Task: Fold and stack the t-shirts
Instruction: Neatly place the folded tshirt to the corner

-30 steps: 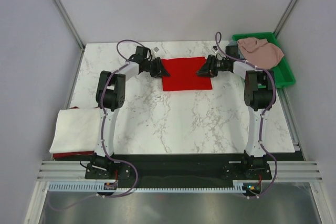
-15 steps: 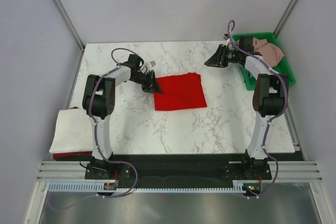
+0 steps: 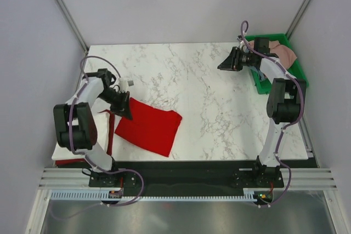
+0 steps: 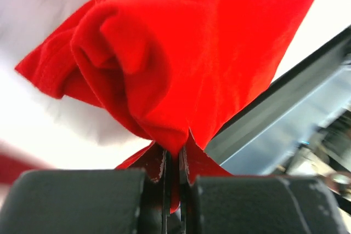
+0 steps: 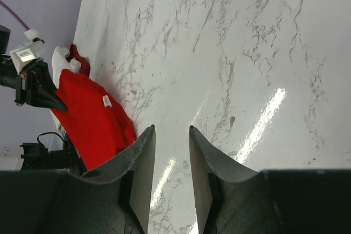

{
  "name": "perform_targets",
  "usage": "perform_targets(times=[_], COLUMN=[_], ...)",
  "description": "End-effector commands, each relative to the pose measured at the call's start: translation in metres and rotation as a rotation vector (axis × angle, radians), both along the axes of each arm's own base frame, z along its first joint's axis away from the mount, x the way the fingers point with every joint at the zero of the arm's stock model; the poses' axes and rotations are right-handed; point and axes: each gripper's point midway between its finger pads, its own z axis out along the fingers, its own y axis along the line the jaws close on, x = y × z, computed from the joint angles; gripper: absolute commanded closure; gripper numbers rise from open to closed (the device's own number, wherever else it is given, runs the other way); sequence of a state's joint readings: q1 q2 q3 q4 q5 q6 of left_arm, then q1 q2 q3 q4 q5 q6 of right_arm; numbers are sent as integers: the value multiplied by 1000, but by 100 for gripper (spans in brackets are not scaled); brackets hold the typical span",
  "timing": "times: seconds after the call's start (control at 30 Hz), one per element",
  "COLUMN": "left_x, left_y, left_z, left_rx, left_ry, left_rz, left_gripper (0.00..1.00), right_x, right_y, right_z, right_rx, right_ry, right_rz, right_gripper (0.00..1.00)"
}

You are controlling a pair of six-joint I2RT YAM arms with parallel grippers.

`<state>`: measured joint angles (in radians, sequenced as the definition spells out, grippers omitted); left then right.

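Observation:
The folded bright red t-shirt (image 3: 149, 127) lies at the near left of the marble table (image 3: 219, 119). My left gripper (image 3: 126, 109) is shut on its left edge; in the left wrist view the red cloth (image 4: 181, 53) is pinched between the closed jaws (image 4: 174, 160). My right gripper (image 3: 222, 65) is open and empty above the far right of the table, beside the tray. Its wrist view shows spread fingers (image 5: 171, 130) over bare marble, with the red shirt (image 5: 90, 119) far off. A white t-shirt (image 3: 100, 138) lies at the left edge, mostly hidden by my left arm. A pale pink t-shirt (image 3: 286, 54) lies in the tray.
The green plastic tray (image 3: 299, 80) stands at the far right edge of the table. A red cloth edge (image 3: 68, 161) shows under the white shirt at the near left. Grey walls close in the table on three sides.
My left gripper has pulled the red shirt from the far middle to the near left. My right gripper has let go of it and moved back to the far right.

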<state>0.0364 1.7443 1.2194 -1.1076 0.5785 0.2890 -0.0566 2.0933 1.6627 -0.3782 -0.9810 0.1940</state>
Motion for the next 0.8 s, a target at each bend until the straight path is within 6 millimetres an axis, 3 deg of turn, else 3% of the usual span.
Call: perform_targets(times=[0.0, 0.23, 0.37, 0.53, 0.77], left_x=[-37, -76, -97, -103, -119], left_y=[40, 91, 104, 121, 128], left_z=[23, 55, 66, 87, 120], left_rx=[139, 291, 353, 421, 510], left_ry=[-37, -70, -97, -175, -250], left_rz=[-90, 32, 63, 139, 146], left_gripper=[98, 98, 98, 98, 98], right_x=[2, 10, 14, 13, 14], right_y=[1, 3, 5, 8, 9], right_z=[19, 15, 9, 5, 0], right_rx=[-9, 12, 31, 55, 77], right_ry=[-78, -65, -49, -32, -16], right_rz=[24, 32, 42, 60, 72], right_gripper=[61, 61, 62, 62, 64])
